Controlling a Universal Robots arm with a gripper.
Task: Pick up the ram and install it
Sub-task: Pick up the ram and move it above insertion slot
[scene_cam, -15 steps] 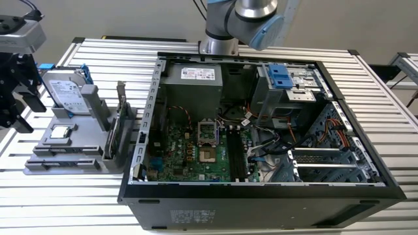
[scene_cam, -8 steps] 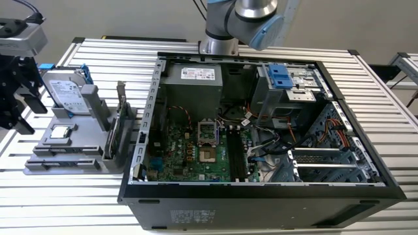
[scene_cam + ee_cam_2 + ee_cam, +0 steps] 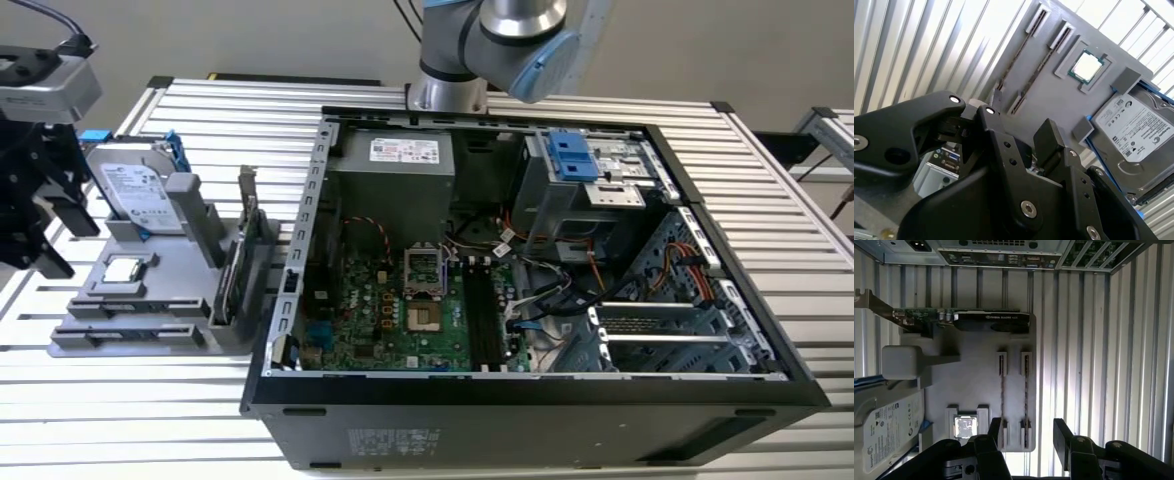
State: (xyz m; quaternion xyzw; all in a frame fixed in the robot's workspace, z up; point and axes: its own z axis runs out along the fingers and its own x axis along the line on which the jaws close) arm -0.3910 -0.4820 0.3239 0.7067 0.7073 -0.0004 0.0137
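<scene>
Two ram sticks stand on edge in slots of the grey fixture (image 3: 979,375), seen edge-on in both wrist views: one ram (image 3: 1026,397) (image 3: 1036,75) and a second ram (image 3: 1002,397) (image 3: 1021,50) beside it. My black gripper (image 3: 1028,432) hangs above the fixture's edge, open, with nothing between its fingers (image 3: 995,429). The first stick lines up with the gap between them. In the exterior view the gripper (image 3: 54,240) is at the far left, over the fixture (image 3: 80,340) and away from the open computer case (image 3: 534,400).
The fixture also holds a graphics card with metal bracket (image 3: 989,320), a square CPU (image 3: 965,428) (image 3: 123,268) and a hard drive (image 3: 889,425) (image 3: 134,185). Inside the case lies the green motherboard (image 3: 400,320) with long dark slots (image 3: 483,320). Everything rests on a slatted metal table (image 3: 747,200).
</scene>
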